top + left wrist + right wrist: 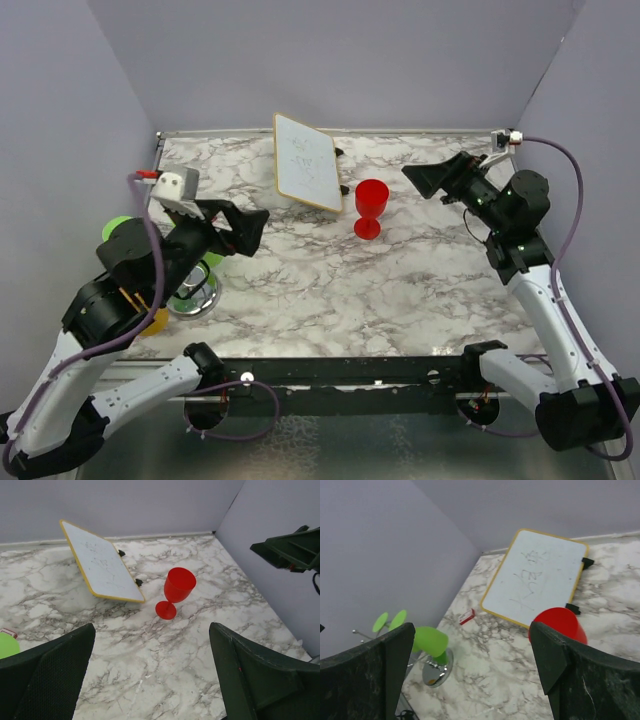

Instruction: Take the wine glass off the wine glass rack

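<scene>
Upright on desk (400, 290), just right of white board (306, 160), red wine glass (371, 208) is seen. Wine glass rack (194, 295) w/ green glasses (431, 641) is set well left of board. L tool (250, 230) & R tool (432, 178) are held wide apart.

A red plastic wine glass (371, 208) stands upright on the marble-patterned table (400, 290), a little right of centre and toward the back. Just to its left and slightly behind it leans a tilted yellow-framed white board (305, 160), its near corner close to the glass but apart from it. The shiny chrome wire wine glass rack (195, 297) stands near the table's front left corner, well apart from the red glass. Green plastic glasses (431, 641) hang from the rack's arms, above its base. A small red-and-white piece (466, 616) lies by the left wall, between rack and board. The left gripper (250, 230) hangs between the rack and the red glass. The right gripper (425, 180) hangs to the right of that glass. Neither touches it.
</scene>
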Available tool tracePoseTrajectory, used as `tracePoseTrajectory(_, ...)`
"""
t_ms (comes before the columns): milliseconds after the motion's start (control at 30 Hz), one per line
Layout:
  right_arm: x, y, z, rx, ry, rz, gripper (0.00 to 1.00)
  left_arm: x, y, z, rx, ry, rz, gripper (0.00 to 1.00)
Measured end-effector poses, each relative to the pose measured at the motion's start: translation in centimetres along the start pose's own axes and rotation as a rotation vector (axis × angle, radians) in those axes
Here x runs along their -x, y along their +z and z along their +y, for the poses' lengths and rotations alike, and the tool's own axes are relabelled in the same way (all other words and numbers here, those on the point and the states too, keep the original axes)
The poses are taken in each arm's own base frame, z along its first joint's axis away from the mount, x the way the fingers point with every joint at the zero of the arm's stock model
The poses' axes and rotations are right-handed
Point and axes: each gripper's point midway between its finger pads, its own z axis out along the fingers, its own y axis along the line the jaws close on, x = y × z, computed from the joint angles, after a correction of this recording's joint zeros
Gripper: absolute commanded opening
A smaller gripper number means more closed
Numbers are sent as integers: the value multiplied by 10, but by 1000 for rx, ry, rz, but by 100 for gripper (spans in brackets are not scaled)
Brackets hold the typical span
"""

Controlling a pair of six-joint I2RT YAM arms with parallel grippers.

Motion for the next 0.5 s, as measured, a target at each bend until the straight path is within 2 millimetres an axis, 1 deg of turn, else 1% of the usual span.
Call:
tracePoseTrajectory(100,0,11,21,89,53,17,99,19,-23,1,-19,-37,-66,99)
tracePoseTrajectory(200,-11,28,47,165,105,65,99,32,-35,0,-33,-62,-107,99)
tracePoseTrajectory(333,-38,57,92,267,176,163,99,34,-40,1,-37,-77,-115,99)
tracePoseTrajectory(400,-55,74,112,295,222,218,99,33,-41,1,-36,-83,-111,99)
tracePoseTrajectory(467,-72,90,126,307,262,264,100,33,-42,1,-36,-87,-110,99)
tracePoseTrajectory(500,-85,99,134,311,286,298,100,33,-43,2,-37,-90,-111,99)
